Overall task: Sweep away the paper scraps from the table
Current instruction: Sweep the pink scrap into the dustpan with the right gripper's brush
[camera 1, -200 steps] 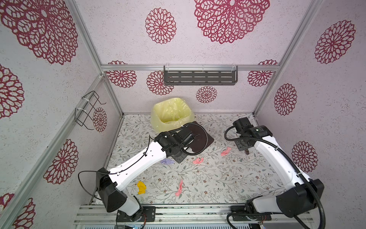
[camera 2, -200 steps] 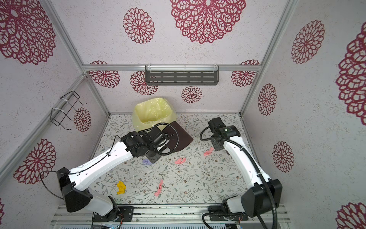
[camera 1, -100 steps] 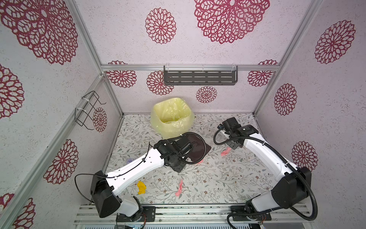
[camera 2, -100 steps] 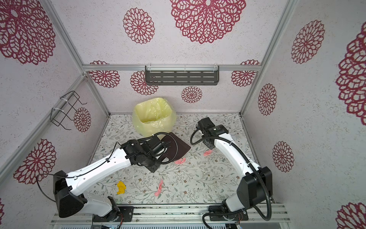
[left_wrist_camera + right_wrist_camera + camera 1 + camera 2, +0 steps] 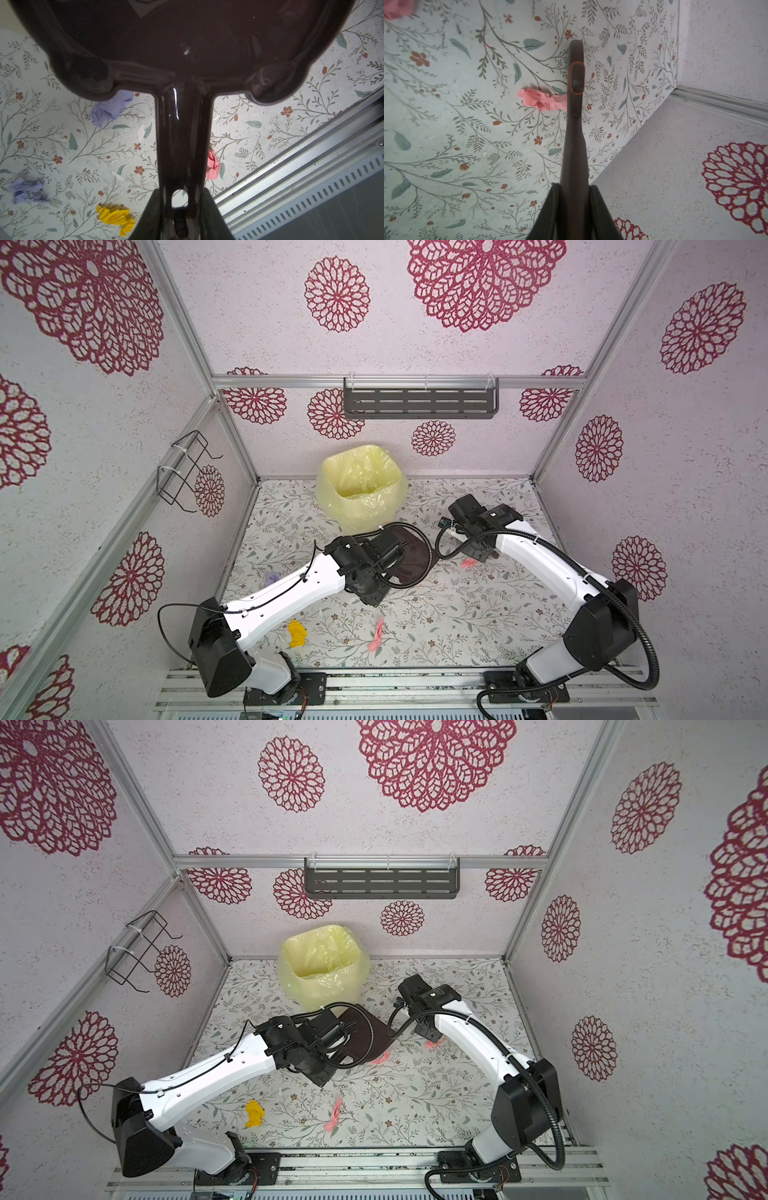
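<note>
My left gripper (image 5: 180, 200) is shut on the handle of a dark brown dustpan (image 5: 187, 41), which hovers low over the middle of the table (image 5: 457, 614) in both top views (image 5: 409, 558). My right gripper (image 5: 573, 187) is shut on a dark brown brush (image 5: 576, 79) to the dustpan's right. A pink paper scrap (image 5: 542, 100) lies against the brush and shows in both top views (image 5: 469, 563). Other scraps lie loose: lilac (image 5: 111, 108), lilac (image 5: 27, 189), yellow (image 5: 297, 632), pink (image 5: 377, 635), and pink (image 5: 380, 1058) at the dustpan's edge.
A bin lined with a yellow bag (image 5: 359, 493) stands at the back, just behind the dustpan. A grey shelf (image 5: 419, 402) hangs on the back wall and a wire rack (image 5: 183, 472) on the left wall. A metal rail (image 5: 395, 680) borders the table's front.
The left arm has brought the dustpan nearer the front and lower. The right arm has swung left toward the middle with the brush, up to the pink scrap.
</note>
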Controlling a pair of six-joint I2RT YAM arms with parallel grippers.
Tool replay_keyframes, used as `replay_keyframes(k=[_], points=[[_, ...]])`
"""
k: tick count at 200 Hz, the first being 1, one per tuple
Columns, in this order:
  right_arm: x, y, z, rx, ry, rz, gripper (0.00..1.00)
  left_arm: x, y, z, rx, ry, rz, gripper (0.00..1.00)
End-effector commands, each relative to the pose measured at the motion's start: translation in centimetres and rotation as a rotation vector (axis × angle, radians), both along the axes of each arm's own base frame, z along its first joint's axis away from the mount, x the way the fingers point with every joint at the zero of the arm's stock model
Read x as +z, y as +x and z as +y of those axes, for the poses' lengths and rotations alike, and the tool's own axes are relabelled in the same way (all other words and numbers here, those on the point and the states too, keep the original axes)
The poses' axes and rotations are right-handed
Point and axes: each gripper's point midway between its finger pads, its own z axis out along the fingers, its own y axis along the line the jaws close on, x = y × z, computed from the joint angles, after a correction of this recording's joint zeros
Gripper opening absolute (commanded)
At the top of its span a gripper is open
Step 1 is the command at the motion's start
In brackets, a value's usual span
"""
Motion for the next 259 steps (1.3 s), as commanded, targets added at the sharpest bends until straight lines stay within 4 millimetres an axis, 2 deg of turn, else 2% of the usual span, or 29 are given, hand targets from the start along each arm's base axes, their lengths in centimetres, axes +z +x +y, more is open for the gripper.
replay_keyframes(k=[1, 44, 81, 136, 179, 226, 259], points=[[0.4, -3.6, 0.3, 0.028, 0.027, 0.085, 0.0, 0.3, -0.5, 0.0, 0.0, -0.021, -0.007, 0.0], [0.8, -8.0, 2.3, 0.097, 0.051, 0.146, 0.0, 0.0, -0.7, 0.2, 0.01, -0.013, 0.007, 0.0], [0.2, -12.0, 2.8, 0.133, 0.04, 0.241, 0.0, -0.5, -1.3, 0.6, 0.02, 0.003, 0.031, 0.0], [0.4, -15.7, 4.0, 0.162, 0.064, 0.342, 0.0, -1.9, -3.1, 0.9, 0.021, 0.027, 0.092, 0.0], [2.2, -15.4, 4.1, 0.134, 0.092, 0.287, 0.0, -2.6, -4.8, 0.8, 0.011, 0.049, 0.135, 0.0], [4.8, -13.0, 3.3, 0.039, 0.102, 0.136, 0.0, -3.3, -7.3, 0.5, -0.024, 0.082, 0.2, 0.0], [5.4, -11.6, 2.4, -0.052, 0.104, 0.085, 0.0, -3.9, -9.1, 0.1, -0.081, 0.122, 0.247, 0.0]])
